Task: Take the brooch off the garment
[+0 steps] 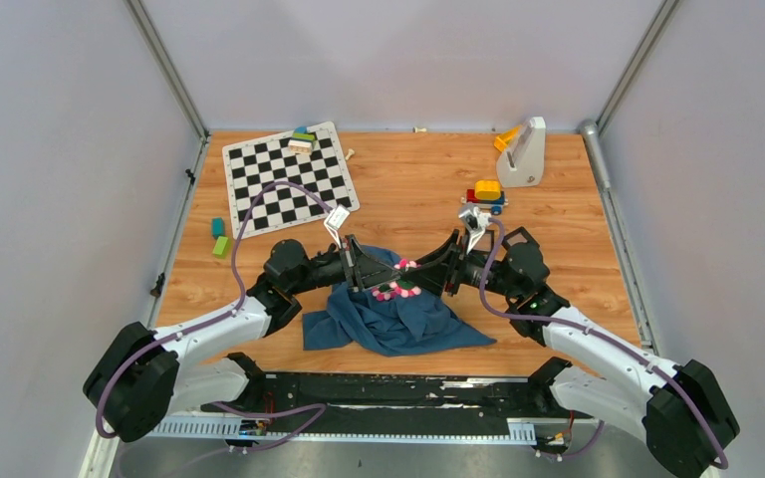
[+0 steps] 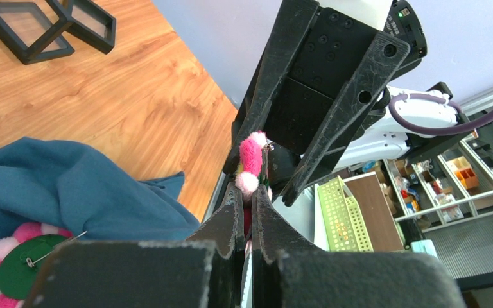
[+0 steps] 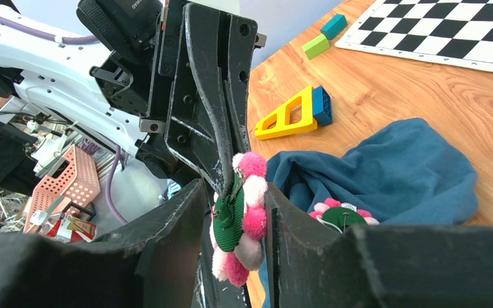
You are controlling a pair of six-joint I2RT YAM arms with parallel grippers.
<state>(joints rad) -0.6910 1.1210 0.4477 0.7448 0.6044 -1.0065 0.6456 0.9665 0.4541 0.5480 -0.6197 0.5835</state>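
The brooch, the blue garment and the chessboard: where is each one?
brooch [image 3: 239, 215]: right wrist view, on its green centre, held up between the grippers.
blue garment [image 1: 408, 321]: top external view, on its bare cloth.
chessboard [image 1: 289, 179]: top external view, on its middle squares.

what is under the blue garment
Bare wooden table shows all around the garment; a second pompom flower lies on top. Whatever sits beneath the cloth is covered, so it cannot be seen.

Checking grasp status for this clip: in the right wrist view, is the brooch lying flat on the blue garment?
No, the brooch is held up edge-on between the pincer fingers, above the blue garment, where a second flower piece lies.
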